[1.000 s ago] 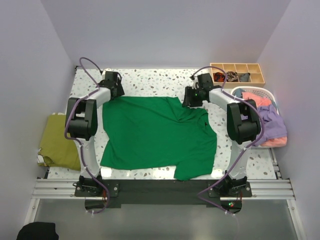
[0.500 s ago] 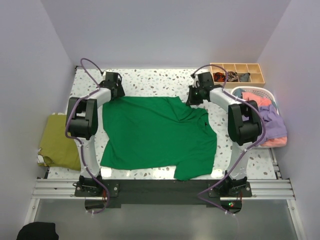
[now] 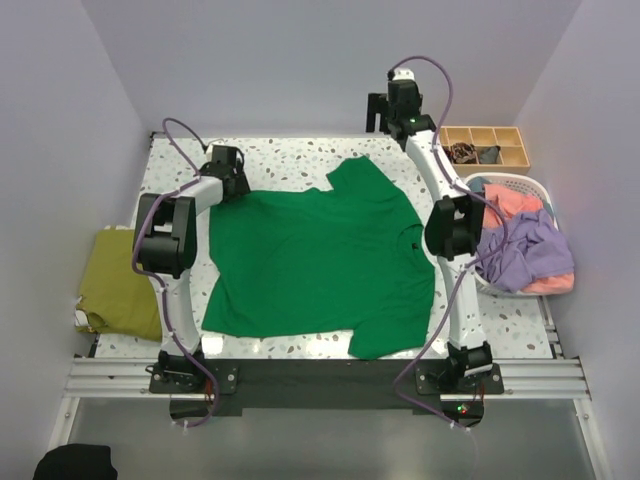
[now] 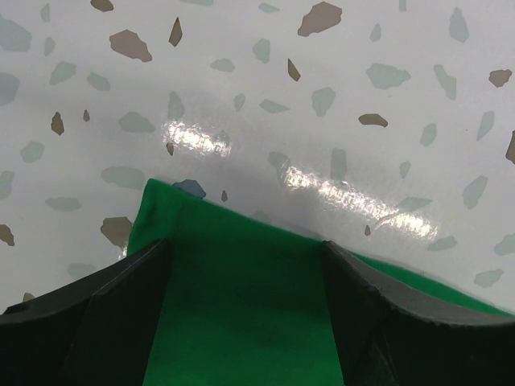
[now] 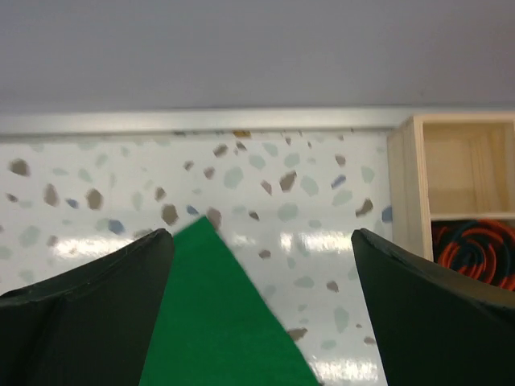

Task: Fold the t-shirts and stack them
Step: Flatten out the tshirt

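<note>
A large bright green t-shirt [image 3: 320,265] lies spread flat on the speckled table. My left gripper [image 3: 228,172] sits low over its far left corner. In the left wrist view the green cloth [image 4: 241,305] lies flat between my wide-apart fingers [image 4: 88,322]. My right gripper [image 3: 392,105] is raised near the back wall, open and empty. The right wrist view shows the green sleeve tip [image 5: 217,322] on the table below it. An olive-yellow shirt [image 3: 115,280] lies at the left edge. Lavender [image 3: 530,250] and coral-pink [image 3: 510,200] shirts are in the basket.
A white slatted basket [image 3: 545,188] stands at the right edge of the table. A wooden compartment box [image 3: 485,147] with dark fabric pieces stands at the back right, and it also shows in the right wrist view [image 5: 451,177]. Walls close in on three sides.
My right gripper drew the far right sleeve out toward the back, let it go and rose up to the back wall. The sleeve now lies flat. My left gripper has not moved.
</note>
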